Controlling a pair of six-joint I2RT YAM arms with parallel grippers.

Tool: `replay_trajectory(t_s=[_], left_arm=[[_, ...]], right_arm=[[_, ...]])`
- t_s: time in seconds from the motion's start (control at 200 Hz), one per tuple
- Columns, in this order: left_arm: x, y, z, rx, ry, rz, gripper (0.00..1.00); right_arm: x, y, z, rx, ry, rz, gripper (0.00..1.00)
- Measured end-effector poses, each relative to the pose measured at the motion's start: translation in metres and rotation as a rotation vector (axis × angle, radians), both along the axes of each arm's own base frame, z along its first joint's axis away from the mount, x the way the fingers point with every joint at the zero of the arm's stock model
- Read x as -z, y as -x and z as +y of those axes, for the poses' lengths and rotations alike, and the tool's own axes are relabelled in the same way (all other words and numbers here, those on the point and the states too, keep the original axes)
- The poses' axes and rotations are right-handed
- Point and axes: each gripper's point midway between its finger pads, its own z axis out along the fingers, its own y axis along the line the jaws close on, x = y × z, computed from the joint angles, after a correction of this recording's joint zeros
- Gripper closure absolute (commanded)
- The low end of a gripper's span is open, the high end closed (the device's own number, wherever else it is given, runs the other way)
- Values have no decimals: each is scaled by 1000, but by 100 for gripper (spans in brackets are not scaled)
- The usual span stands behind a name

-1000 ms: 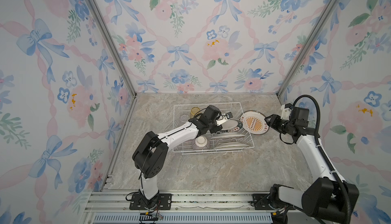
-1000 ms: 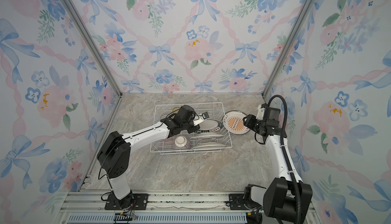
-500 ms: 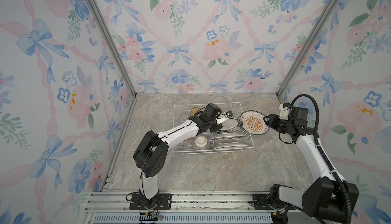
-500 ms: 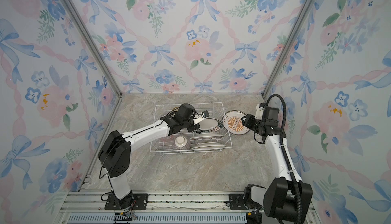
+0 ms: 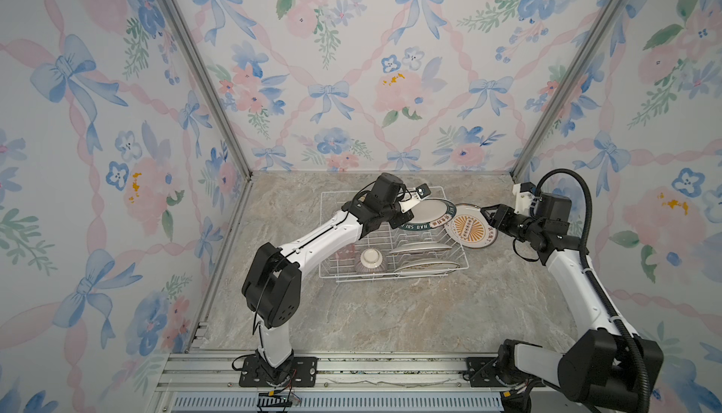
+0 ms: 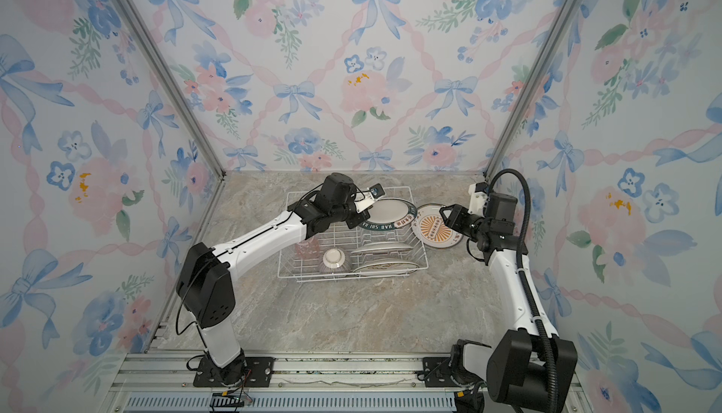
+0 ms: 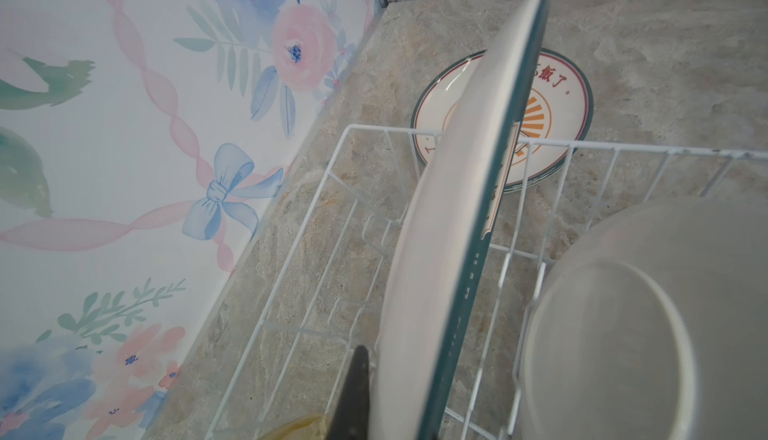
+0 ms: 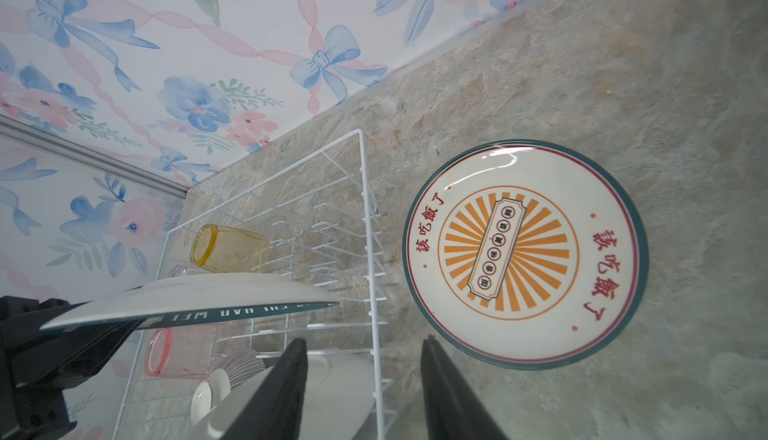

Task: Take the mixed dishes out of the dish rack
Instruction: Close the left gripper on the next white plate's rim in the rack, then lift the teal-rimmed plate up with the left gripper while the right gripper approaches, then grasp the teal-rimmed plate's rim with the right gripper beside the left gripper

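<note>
Your left gripper (image 5: pixel 408 208) was clamped on the rim of a green-rimmed plate (image 5: pixel 431 212), held tilted above the far right corner of the dish rack (image 5: pixel 390 279), raised over its prongs. As I judged it, the step was lifting that plate out of the rack to hand it to your right gripper. To do it well you needed to lift its lower edge over the rack's side wire, level it, and hold it out for your right gripper to take, without knocking the sunburst plate (image 5: pixel 470 228), which lay flat just outside the rack. Your left arm stretched diagonally across the rack, wrist rolled. Your right gripper (image 8: pixel 363 340) hovered by the sunburst plate, jaws apart and empty, elbow bent.
</note>
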Motion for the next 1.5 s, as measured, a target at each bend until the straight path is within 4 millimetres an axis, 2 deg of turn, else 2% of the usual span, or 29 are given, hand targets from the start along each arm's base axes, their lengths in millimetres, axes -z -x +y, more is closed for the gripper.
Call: replay_trajectory(t_s=[0.175, 0.4, 0.685, 0.845, 0.94, 1.215, 1.35, 1.5], left_arm=[[-40, -15, 20, -46, 154, 34, 100], [-65, -20, 35, -30, 369, 194, 100], [-82, 5, 20, 74, 539, 418, 100], [-102, 12, 9, 148, 600, 471, 100], [-100, 14, 5, 170, 611, 507, 100], [-75, 10, -8, 195, 615, 621, 100], [-69, 12, -14, 211, 613, 650, 100], [-77, 15, -20, 239, 623, 656, 100]], right_arm=[[-19, 6, 14, -74, -38, -113, 53], [-41, 15, 40, -207, -118, -267, 54], [-63, 26, 74, -364, -163, -386, 54], [-68, 28, 81, -389, -162, -408, 54], [-71, 27, 82, -392, -161, -424, 55], [-75, 23, 94, -428, -181, -453, 57], [-71, 14, 94, -418, -205, -443, 69], [-74, 8, 94, -414, -233, -459, 80]])
